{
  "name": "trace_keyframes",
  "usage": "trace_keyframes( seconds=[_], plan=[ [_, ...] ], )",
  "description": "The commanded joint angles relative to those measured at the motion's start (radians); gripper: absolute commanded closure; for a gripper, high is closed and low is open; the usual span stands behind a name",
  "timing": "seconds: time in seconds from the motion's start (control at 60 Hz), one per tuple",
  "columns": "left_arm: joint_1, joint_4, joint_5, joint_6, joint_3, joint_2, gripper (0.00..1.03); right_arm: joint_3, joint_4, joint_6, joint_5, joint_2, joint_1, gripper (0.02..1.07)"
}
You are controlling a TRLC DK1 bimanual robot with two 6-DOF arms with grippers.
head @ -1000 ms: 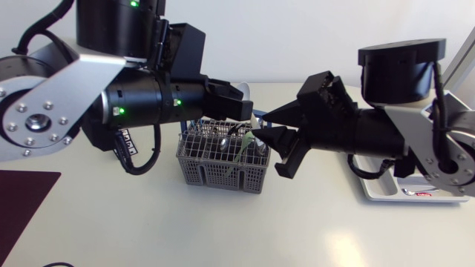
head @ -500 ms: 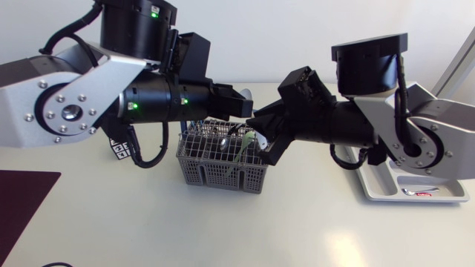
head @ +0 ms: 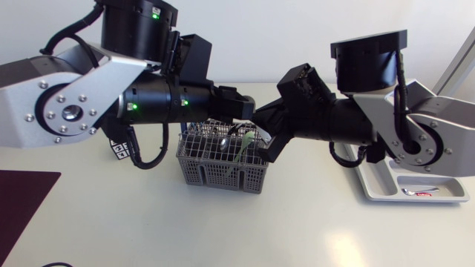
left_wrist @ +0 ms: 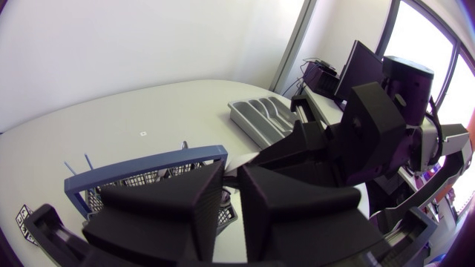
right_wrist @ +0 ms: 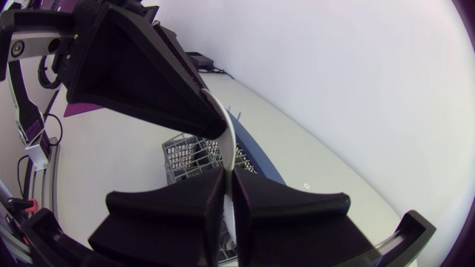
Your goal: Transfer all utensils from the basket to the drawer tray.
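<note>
A grey wire basket (head: 223, 162) stands mid-table with a metal spoon (head: 221, 141) and a green utensil (head: 242, 148) in it. My two grippers meet tip to tip just above its far rim. The right gripper (head: 261, 124) is shut on a thin white utensil (right_wrist: 229, 137), which runs from between its fingers up to the tip of the left gripper (right_wrist: 214, 127). In the left wrist view the left gripper (left_wrist: 231, 182) shows a narrow gap between its fingers, above the basket's blue rim (left_wrist: 148, 163). The drawer tray (left_wrist: 260, 122) lies beyond, partly under my right arm.
The tray's near end (head: 386, 189) shows at the right of the table, with a small red-marked item (head: 420, 193) in it. A dark maroon mat (head: 22, 200) lies at the front left. A small marker tag (head: 119, 148) sits to the left of the basket.
My right gripper has come in to the left gripper's tip and shut on the white utensil. The left arm has shifted, and its fingers have just parted slightly.
</note>
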Motion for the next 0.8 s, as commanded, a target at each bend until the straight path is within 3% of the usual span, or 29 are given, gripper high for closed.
trace_keyframes(
  seconds=[0.0, 0.067, 0.267, 0.45, 0.65, 0.783],
  plan=[
    [0.004, 0.014, 0.018, -0.024, 0.056, 0.008, 0.51, 0.011, -0.019, 0.013, -0.013, 0.025, 0.018, 1.01],
    [0.012, 0.012, 0.021, -0.024, 0.082, 0.006, 0.46, 0.010, -0.033, 0.012, -0.018, 0.023, 0.018, 1.01],
    [0.047, 0.006, 0.026, -0.021, 0.109, -0.028, 0.43, -0.009, -0.108, -0.017, -0.050, -0.025, 0.007, 1.01],
    [0.105, -0.018, 0.026, 0.048, 0.101, -0.074, 0.42, -0.035, -0.229, -0.088, -0.159, -0.101, -0.093, 1.01],
    [0.145, -0.080, 0.026, 0.109, 0.102, -0.093, 0.41, -0.038, -0.375, -0.226, -0.308, -0.176, -0.312, 1.01],
    [0.156, -0.100, 0.024, 0.174, 0.041, -0.083, 0.41, -0.006, -0.530, -0.456, -0.429, -0.164, -0.556, 1.01]
  ],
)
